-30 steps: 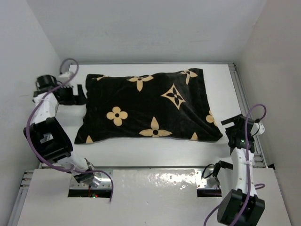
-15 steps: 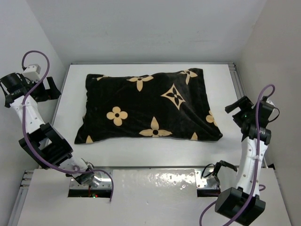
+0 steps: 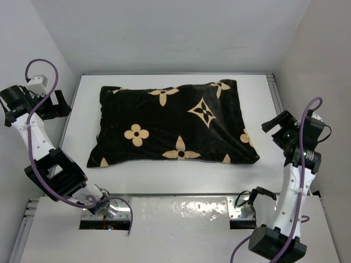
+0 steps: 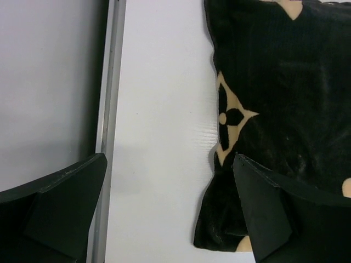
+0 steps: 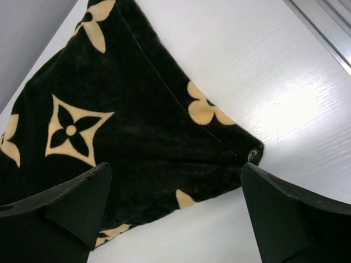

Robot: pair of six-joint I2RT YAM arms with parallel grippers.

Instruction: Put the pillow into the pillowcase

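The pillowcase (image 3: 173,123), black velvety fabric with tan flowers and star-diamonds, lies plump and flat on the white table (image 3: 258,98). The pillow is hidden; no cream-yellow fabric shows. My left gripper (image 3: 57,104) is open and empty, raised off the table's left edge, apart from the pillowcase. In the left wrist view the pillowcase's left side (image 4: 274,109) lies to the right between my open fingers (image 4: 263,219). My right gripper (image 3: 274,129) is open and empty, raised just right of the pillowcase's near right corner (image 5: 249,150), which shows in the right wrist view.
White walls enclose the table on the left, back and right. A metal rail (image 3: 279,104) runs along the table's right edge, and another (image 4: 107,109) along the left. The arm bases and a white shelf (image 3: 175,219) sit at the near edge.
My left gripper drew back from the pillowcase's left side to beyond the table's left edge and rose. My right gripper lifted and moved slightly farther from me. The pillowcase stayed put.
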